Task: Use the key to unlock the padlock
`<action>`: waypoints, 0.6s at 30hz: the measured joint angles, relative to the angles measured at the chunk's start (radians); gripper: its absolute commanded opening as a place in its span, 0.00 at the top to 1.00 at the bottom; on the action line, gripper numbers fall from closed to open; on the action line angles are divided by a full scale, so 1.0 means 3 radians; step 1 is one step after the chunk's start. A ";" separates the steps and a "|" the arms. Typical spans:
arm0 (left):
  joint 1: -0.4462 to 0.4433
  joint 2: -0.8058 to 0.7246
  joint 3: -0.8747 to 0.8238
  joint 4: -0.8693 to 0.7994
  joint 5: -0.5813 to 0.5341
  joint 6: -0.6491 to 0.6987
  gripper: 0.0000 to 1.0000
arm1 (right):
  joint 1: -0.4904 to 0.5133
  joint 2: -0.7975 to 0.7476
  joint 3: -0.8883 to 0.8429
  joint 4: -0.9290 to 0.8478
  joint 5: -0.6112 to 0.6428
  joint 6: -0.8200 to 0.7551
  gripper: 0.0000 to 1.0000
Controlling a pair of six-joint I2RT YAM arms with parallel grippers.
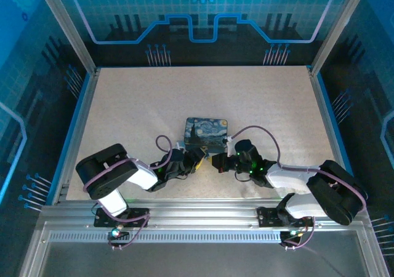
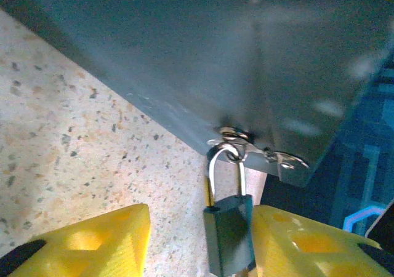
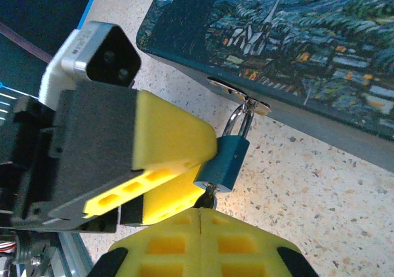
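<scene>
Pinching together at the bottom centre of the right wrist view, the right gripper (image 3: pixel 202 226) has its two yellow pads pressed flat against each other. A small dark stub pokes out between them, which I take to be the key (image 3: pixel 209 198). Its tip meets the underside of the padlock (image 3: pixel 223 165) just above, though how far it is seated is hidden. The padlock's teal body hangs by its silvery shackle (image 3: pixel 239 124) from the hasp (image 3: pixel 241 98) on the front edge of the Starry Night tin (image 3: pixel 295 49), which fills the upper right of that frame. In the left wrist view the left gripper (image 2: pixel 198 243) stands with jaws apart along the bottom edge. The padlock body touches the lower-right finger, while the lower-left finger stays off it over the speckled table (image 2: pixel 74 135), so the lock is braced rather than clamped. The step in hand looks like seating the key in the keyhole. The next move calls for pushing the key home and twisting the right wrist about the key's axis, and closing the left jaws on the body first should keep the lock from swinging.
</scene>
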 measured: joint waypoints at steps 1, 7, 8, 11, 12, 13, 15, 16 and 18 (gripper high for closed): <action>0.0001 0.0010 0.0000 0.0015 0.0000 -0.0009 0.57 | 0.0000 0.0004 0.0005 0.0000 -0.0003 0.0010 1.00; 0.0001 0.0053 0.0000 0.0099 -0.0001 -0.0061 0.59 | 0.0013 0.0061 0.0034 0.0034 -0.0025 0.0095 1.00; 0.0001 0.0053 0.0000 0.0104 -0.0001 -0.0062 0.59 | 0.0022 0.0079 0.0036 0.0037 -0.0029 0.0108 1.00; 0.0001 0.0053 0.0000 0.0125 -0.0001 -0.0069 0.59 | 0.0038 0.0134 0.0036 0.0053 -0.0041 0.0142 1.00; 0.0000 0.0053 0.0000 0.0130 -0.0001 -0.0070 0.59 | 0.0047 0.0151 0.0037 0.0060 -0.0041 0.0151 1.00; 0.0000 0.0053 0.0000 0.0136 -0.0001 -0.0070 0.59 | 0.0053 0.0168 0.0042 0.0060 -0.0042 0.0161 1.00; 0.0001 0.0053 0.0000 0.0142 -0.0001 -0.0070 0.59 | 0.0069 0.0200 0.0061 0.0064 -0.0042 0.0183 1.00; 0.0000 0.0053 0.0000 0.0146 -0.0001 -0.0070 0.59 | 0.0074 0.0209 0.0070 0.0075 -0.0041 0.0195 1.00; 0.0001 0.0053 0.0000 0.0150 -0.0001 -0.0070 0.59 | 0.0075 0.0219 0.0075 0.0109 -0.0042 0.0209 1.00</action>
